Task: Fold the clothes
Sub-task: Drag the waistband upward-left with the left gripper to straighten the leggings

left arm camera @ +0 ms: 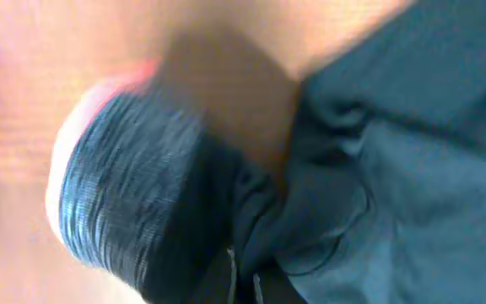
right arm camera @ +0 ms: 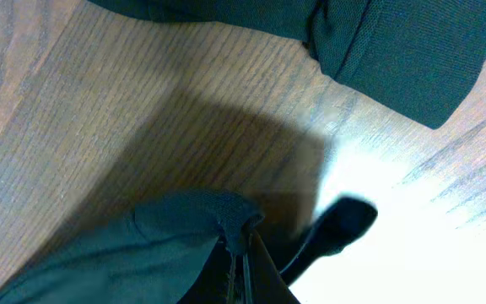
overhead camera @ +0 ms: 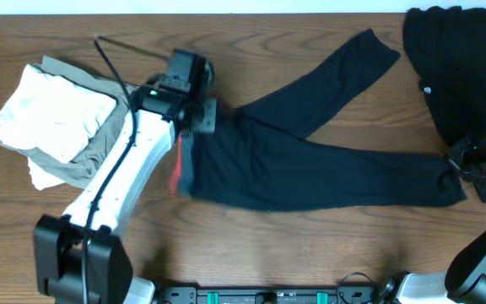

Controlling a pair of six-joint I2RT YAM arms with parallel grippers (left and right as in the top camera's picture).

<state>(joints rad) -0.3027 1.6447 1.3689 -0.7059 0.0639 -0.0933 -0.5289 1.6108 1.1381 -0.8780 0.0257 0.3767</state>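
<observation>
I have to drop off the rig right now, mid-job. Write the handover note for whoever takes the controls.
The left gripper is shut on the leggings by the waistband; its wrist view is blurred.
The right gripper is shut on the lower leg's hem, raised off the table.
The leggings lie spread out with the legs splayed; no fold made yet.
The black garment is heaped at the right edge, unfolded.
The white and grey pile on the left looks folded.
Left to do: fold the leggings, then the black garment.
</observation>
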